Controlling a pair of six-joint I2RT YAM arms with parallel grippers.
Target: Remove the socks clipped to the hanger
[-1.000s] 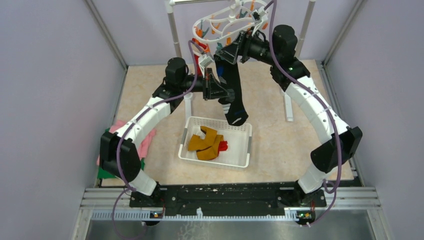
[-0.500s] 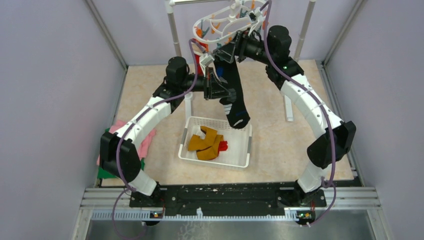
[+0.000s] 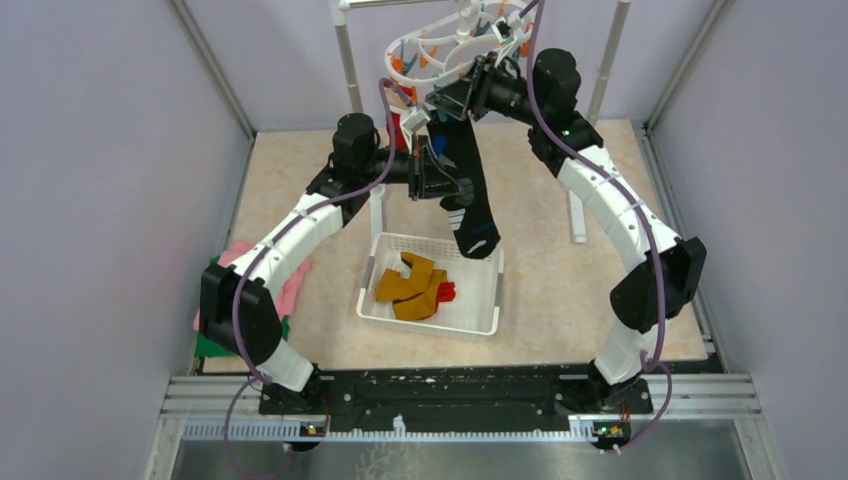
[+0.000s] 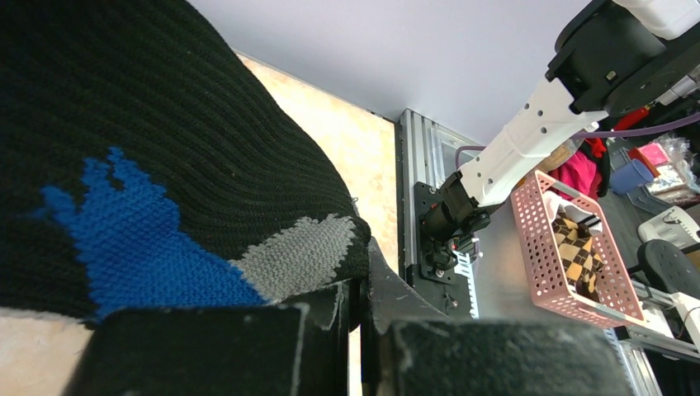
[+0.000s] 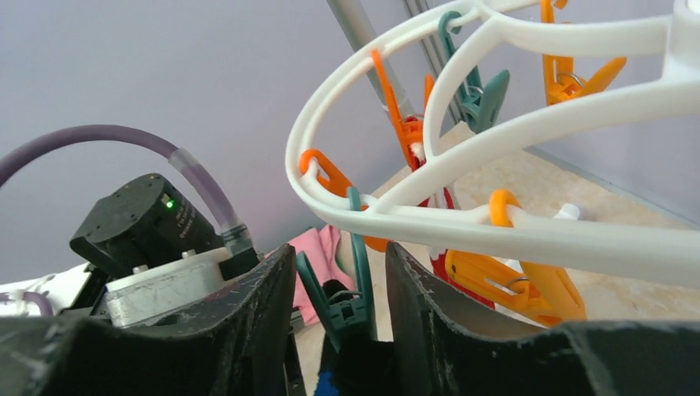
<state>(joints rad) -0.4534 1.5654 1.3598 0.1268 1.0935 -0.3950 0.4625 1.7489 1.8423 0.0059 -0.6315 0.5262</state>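
The white hanger (image 3: pixel 450 45) hangs tilted at the back, with orange and teal clips. A black sock (image 3: pixel 470 195) with blue and grey marks hangs from a teal clip (image 5: pixel 353 309). My right gripper (image 5: pixel 340 280) stands open astride that clip, its fingers (image 5: pixel 264 313) close on either side. My left gripper (image 4: pixel 361 289) is shut on the black sock's (image 4: pixel 165 148) edge lower down. A red sock (image 5: pixel 436 210) is still clipped behind an orange clip (image 5: pixel 512 276). Mustard socks (image 3: pixel 410 285) and a red one (image 3: pixel 446 292) lie in the basket.
The white mesh basket (image 3: pixel 480 325) sits below the hanging sock. White rack poles (image 3: pixel 345 50) stand behind, with a foot (image 3: pixel 578 215) at the right. A pink and green cloth (image 3: pixel 230 255) lies at the left edge, partly under the left arm.
My right gripper has narrowed its jaws around the teal clip. The hanger has tipped slightly. The left arm holds still.
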